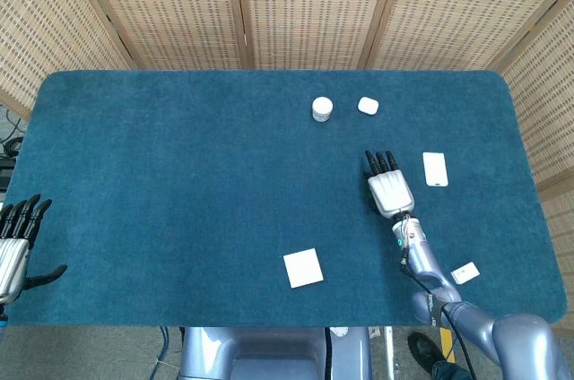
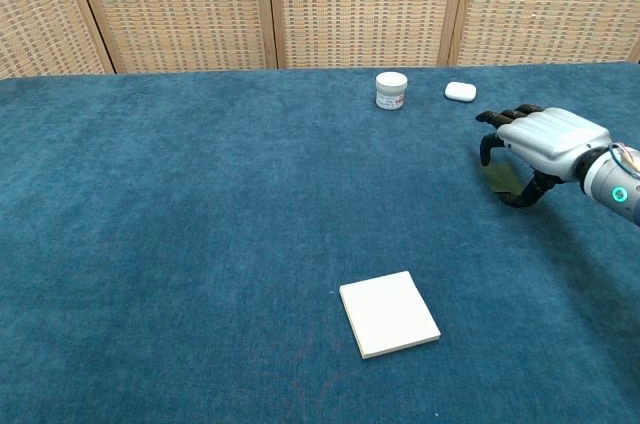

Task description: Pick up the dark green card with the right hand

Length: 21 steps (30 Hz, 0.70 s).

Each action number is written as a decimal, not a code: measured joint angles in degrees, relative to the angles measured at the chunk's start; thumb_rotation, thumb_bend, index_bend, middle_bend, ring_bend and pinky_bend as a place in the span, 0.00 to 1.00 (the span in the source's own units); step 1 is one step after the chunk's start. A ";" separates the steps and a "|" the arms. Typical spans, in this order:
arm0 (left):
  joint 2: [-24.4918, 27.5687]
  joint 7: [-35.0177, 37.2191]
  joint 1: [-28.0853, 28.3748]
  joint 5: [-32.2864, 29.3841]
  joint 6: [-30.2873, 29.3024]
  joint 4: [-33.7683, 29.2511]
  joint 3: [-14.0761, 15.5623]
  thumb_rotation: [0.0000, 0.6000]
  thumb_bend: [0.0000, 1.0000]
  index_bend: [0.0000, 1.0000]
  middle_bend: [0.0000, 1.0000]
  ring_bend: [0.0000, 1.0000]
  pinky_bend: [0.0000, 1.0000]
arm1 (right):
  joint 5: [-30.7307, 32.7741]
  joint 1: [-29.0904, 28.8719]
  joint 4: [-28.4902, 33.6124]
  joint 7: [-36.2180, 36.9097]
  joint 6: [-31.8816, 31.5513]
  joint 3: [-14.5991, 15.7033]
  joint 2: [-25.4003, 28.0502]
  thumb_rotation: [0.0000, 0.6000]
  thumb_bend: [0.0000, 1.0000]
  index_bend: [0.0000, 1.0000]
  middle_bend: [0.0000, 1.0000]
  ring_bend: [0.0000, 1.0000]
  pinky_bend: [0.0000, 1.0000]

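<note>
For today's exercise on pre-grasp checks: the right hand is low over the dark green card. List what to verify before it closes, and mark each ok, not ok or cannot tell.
1. Right hand over the dark green card: ok, the card shows under its fingers in the chest view.
2. Hand holds nothing: ok, fingers apart.
3. Fingers touching the card: cannot tell.
4. Card flat on the blue table: ok.
5. White phone-like slab apart from the hand: ok.
6. Left hand out of the way: ok, at the table's far-left edge.
</note>
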<state>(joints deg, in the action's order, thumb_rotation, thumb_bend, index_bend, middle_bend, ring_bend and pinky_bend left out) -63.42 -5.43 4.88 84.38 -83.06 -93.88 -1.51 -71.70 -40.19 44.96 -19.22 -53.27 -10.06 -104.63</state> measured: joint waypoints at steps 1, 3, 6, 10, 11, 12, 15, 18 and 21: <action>0.01 0.01 0.02 0.00 0.01 0.00 -0.01 1.00 0.00 0.00 0.00 0.00 0.00 | -0.08 -0.10 -0.88 0.16 0.15 0.04 -0.27 1.00 0.31 0.33 0.00 0.00 0.00; 0.02 -0.05 0.07 0.05 0.04 -0.05 0.00 1.00 0.00 0.00 0.00 0.00 0.00 | -0.18 -0.23 -2.25 0.35 0.37 0.08 -0.68 1.00 0.31 0.33 0.00 0.00 0.00; -0.02 -0.24 0.13 0.09 0.14 -0.07 0.05 1.00 0.00 0.00 0.00 0.00 0.00 | -0.31 -0.44 -4.33 0.65 0.75 0.09 -1.32 1.00 0.31 0.33 0.00 0.00 0.00; -0.12 -0.56 0.20 0.06 0.25 -0.16 0.09 1.00 0.00 0.00 0.00 0.00 0.00 | -0.46 -0.65 -6.25 1.09 1.08 -0.02 -1.87 1.00 0.31 0.33 0.00 0.00 0.00; -0.15 -0.67 0.21 0.07 0.25 -0.18 0.10 1.00 0.00 0.00 0.00 0.00 0.00 | -0.50 -0.68 -6.50 1.25 1.11 -0.06 -1.92 1.00 0.31 0.33 0.00 0.00 0.00; -0.17 -0.74 0.21 0.06 0.26 -0.21 0.11 1.00 0.00 0.00 0.00 0.00 0.00 | -0.55 -0.70 -6.70 1.39 1.12 -0.10 -1.95 1.00 0.31 0.34 0.00 0.00 0.00; -0.26 -0.94 0.22 0.05 0.26 -0.23 0.15 1.00 0.00 0.00 0.00 0.00 0.00 | -0.68 -0.68 -6.84 1.85 1.09 -0.21 -1.91 1.00 0.31 0.39 0.00 0.00 0.00; -0.30 -0.99 0.22 0.04 0.23 -0.22 0.14 1.00 0.00 0.00 0.00 0.00 0.00 | -0.76 -0.61 -6.37 2.32 1.14 -0.25 -1.69 1.00 0.31 0.46 0.00 0.00 0.00; -0.29 -0.92 0.20 0.10 0.17 -0.22 0.18 1.00 0.00 0.00 0.00 0.00 0.00 | -1.08 -0.58 -5.61 2.58 1.34 -0.10 -1.18 1.00 0.34 0.48 0.00 0.00 0.00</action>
<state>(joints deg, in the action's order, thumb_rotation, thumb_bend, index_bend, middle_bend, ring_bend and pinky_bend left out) -63.71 -6.36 5.08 84.48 -82.89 -94.10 -1.33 -72.78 -40.77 39.35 -16.65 -51.93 -10.15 -105.81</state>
